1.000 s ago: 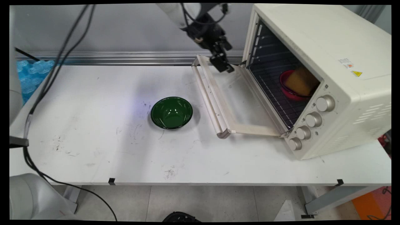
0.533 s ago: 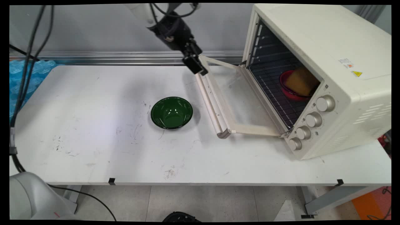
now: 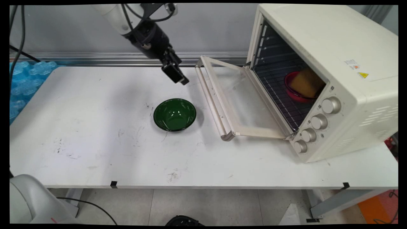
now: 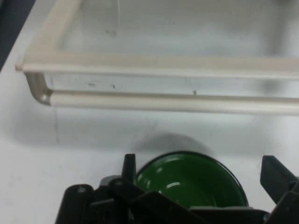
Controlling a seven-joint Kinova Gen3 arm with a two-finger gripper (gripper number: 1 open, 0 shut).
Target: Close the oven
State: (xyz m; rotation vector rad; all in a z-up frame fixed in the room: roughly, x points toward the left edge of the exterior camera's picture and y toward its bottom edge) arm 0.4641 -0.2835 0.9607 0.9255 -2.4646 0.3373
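end effector (image 3: 178,76) raised, angled down, fingers apart.

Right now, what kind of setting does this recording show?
Probably a robot lab mocked up as a kitchen: a toaster oven with its door open and a green bowl on a scuffed white table against a bare wall.

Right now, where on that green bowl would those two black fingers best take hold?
Probably the rim. The green bowl sits upright and open on the white table, nothing inside, so one finger could drop inside its thin wall and one outside. Come from above; the gripper, open, hangs over its far side.
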